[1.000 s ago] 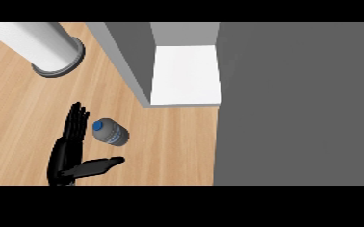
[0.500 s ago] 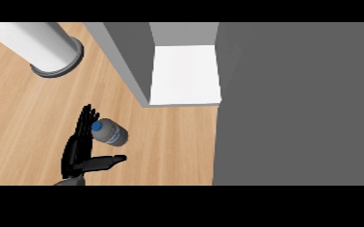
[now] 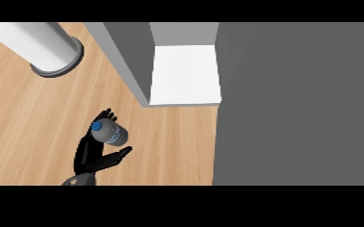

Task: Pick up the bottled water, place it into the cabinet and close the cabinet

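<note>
Pickup is the step in hand, and the head view is the only view.

The bottled water [image 3: 109,133] sits on the wooden bench [image 3: 43,120] at about 8 o'clock in the frame, with its blue cap at its 10 o'clock end. From this steep angle I can't tell whether it is upright or tilted. The left hand [image 3: 86,155] comes in from 7 o'clock. Its fingers [image 3: 91,137] run straight along the bottle's left side, touching it or just beside it. The thumb juts out at the bottle's 6 o'clock, apart from it. So the hand is spread, wrapped round nothing. The right hand doesn't show.

By my read there is no lift yet. The next move calls for the thumb and fingers to close round the bottle's body, then a carry toward 1 o'clock.

The cabinet [image 3: 186,74] stands there open, showing its white floor. A grey panel [image 3: 128,60] slants along the cabinet's left, between bottle and opening, so the carry must round its lower corner. A white cylinder [image 3: 44,48] stands at 10 o'clock, well apart and off the route.
</note>
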Available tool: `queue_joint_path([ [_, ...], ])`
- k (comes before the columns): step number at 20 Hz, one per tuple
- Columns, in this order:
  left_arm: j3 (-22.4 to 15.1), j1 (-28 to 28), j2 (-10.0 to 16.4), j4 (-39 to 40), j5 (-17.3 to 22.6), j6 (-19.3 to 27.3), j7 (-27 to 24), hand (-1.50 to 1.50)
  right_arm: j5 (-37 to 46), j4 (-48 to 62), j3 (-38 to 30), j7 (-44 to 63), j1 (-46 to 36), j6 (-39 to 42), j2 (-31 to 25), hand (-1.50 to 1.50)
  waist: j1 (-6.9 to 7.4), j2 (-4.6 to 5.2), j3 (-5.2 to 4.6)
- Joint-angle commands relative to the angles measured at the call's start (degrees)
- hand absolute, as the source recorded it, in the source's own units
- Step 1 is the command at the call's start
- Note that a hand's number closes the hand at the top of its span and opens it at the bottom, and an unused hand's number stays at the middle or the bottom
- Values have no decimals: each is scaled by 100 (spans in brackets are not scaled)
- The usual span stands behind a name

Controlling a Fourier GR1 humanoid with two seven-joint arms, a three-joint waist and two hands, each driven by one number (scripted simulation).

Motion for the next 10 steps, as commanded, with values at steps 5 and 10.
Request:
queue_joint_path([
  [5, 338, -828, -19, 1136, 310, -294, -309, 150, -252, -745, -146, 426, 7, -38, -167, -150, 12, 10, 0],
  [10, 386, -868, 3, 1525, 326, -522, -782, 150, -320, -642, -185, 80, 260, 61, -160, -150, -34, 11, -2],
])
